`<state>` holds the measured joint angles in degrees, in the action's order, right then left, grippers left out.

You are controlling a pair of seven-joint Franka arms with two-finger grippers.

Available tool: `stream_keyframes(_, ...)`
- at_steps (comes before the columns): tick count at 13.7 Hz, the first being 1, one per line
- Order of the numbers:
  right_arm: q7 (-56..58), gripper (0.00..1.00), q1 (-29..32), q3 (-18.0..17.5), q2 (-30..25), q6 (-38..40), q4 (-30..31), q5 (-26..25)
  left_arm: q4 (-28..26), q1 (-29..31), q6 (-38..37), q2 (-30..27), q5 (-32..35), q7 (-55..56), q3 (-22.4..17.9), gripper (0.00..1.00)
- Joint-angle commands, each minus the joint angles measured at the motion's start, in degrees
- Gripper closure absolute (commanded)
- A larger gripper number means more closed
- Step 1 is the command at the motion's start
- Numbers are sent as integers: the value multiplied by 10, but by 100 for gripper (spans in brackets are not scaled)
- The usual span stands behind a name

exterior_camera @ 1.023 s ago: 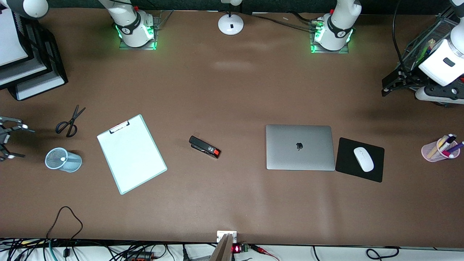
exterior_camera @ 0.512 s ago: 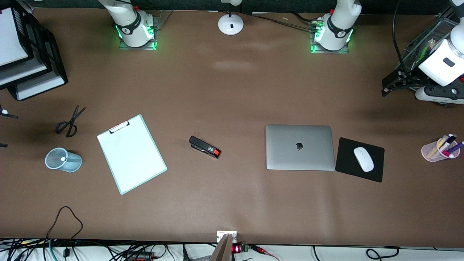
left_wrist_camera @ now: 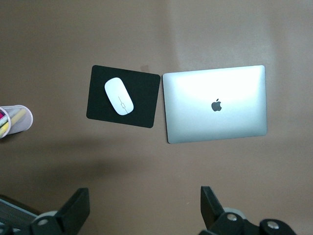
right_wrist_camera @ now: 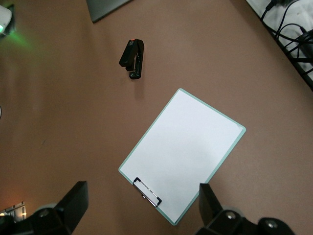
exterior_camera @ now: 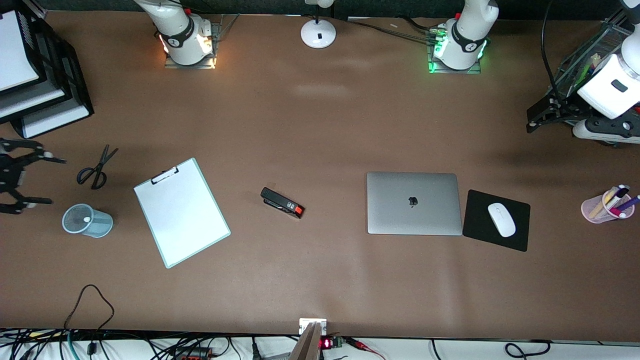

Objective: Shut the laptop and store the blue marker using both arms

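I see the laptop (exterior_camera: 413, 203) lying shut on the counter (exterior_camera: 320, 280), the mouse pad (exterior_camera: 480, 235) just beside it toward the left arm's end, the mouse (exterior_camera: 501, 219) on that pad. Toward the right arm's end come the stapler (exterior_camera: 282, 202), then the clipboard (exterior_camera: 181, 212), then the mesh cup (exterior_camera: 86, 220), scissors (exterior_camera: 96, 168) farther from the camera.

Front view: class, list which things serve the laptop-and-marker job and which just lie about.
Job: laptop, shut; left gripper, right gripper, both open at the table's ends; blue marker in the pink pen cup.
Lying about: clipboard, stapler, scissors, mouse, mousepad, mesh cup.
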<state>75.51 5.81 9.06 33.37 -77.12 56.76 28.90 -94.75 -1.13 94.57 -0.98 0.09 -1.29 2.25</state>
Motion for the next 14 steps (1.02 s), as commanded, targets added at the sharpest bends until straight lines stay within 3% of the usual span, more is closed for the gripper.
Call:
stream_keyframes(1,-87,0,-55,3,-9,-23,-2,-58,4,-2,-4,0,-2,1,-4,0)
stream_keyframes(3,-153,0,-97,2,-19,-57,12,-88,4,-2,-4,0,-2,0,-5,0)
stream_keyframes(5,-250,0,-137,2,-48,-97,67,-143,4,-2,-4,0,-2,-1,-6,0)
stream_keyframes(8,-442,0,-176,2,-79,-140,135,-178,4,-1,-4,0,-2,-2,-6,0)
stream_keyframes(10,-561,0,-183,2,-88,-145,168,-205,4,-2,-4,0,-2,-2,-6,0)
stream_keyframes(14,-694,0,-166,2,-103,-148,222,-241,8,-1,-4,0,-1,-4,-7,0)
